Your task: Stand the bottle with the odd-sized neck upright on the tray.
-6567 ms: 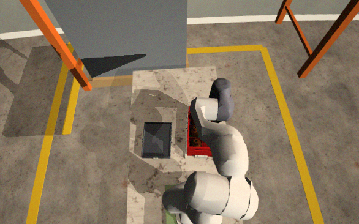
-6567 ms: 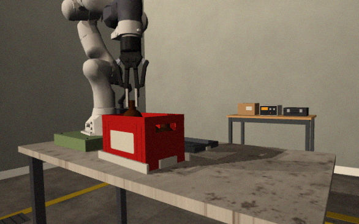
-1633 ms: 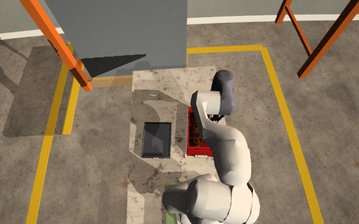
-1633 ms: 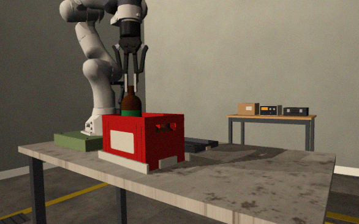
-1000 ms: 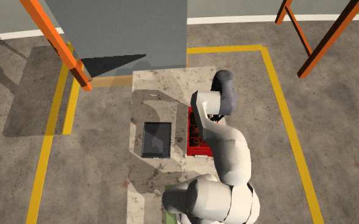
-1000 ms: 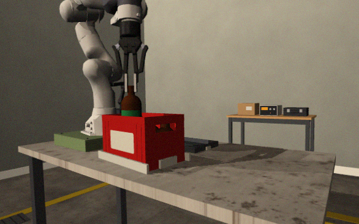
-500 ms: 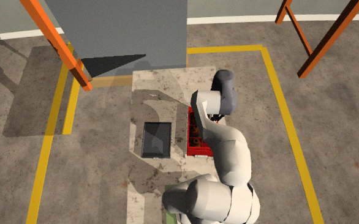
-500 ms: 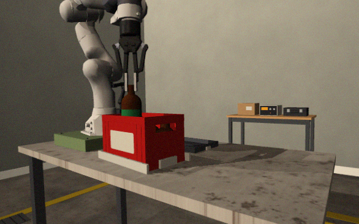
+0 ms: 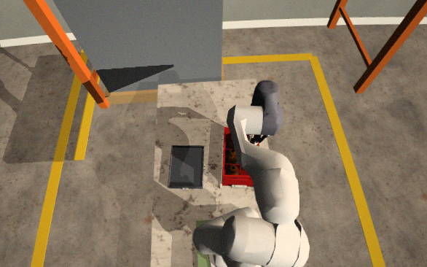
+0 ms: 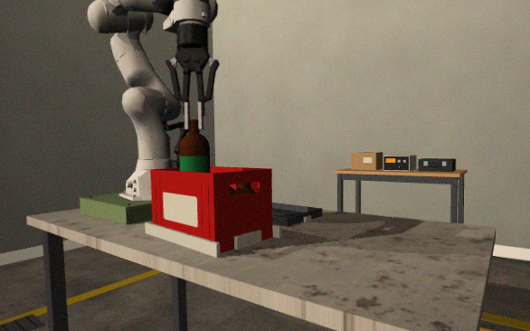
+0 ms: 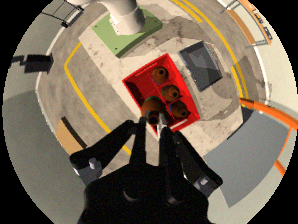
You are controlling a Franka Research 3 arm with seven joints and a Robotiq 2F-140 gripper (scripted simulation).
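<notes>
My gripper (image 10: 194, 125) (image 11: 153, 116) is shut on the neck of a brown bottle (image 10: 194, 145) (image 11: 151, 106) with a green label. The bottle is upright, its shoulder and part of the label above the rim of the red crate (image 9: 237, 180) (image 10: 242, 205) (image 11: 144, 74); its lower part is hidden by the crate wall. Three other brown bottles (image 11: 160, 74) (image 11: 170, 92) (image 11: 179, 110) stand in the crate; a fifth cannot be made out. Their neck thicknesses cannot be compared here. The dark tray (image 9: 195, 179) (image 11: 207, 75) lies flat beside the crate, holding no bottle.
Pale strips (image 10: 181, 240) border the crate's foot on the stone-topped table (image 10: 333, 271). The arm's base stands on a green block (image 10: 107, 208) (image 11: 112, 37). In the top view the arm (image 9: 275, 190) covers the crate's right side. A grey panel (image 9: 151, 40) lies beyond the table.
</notes>
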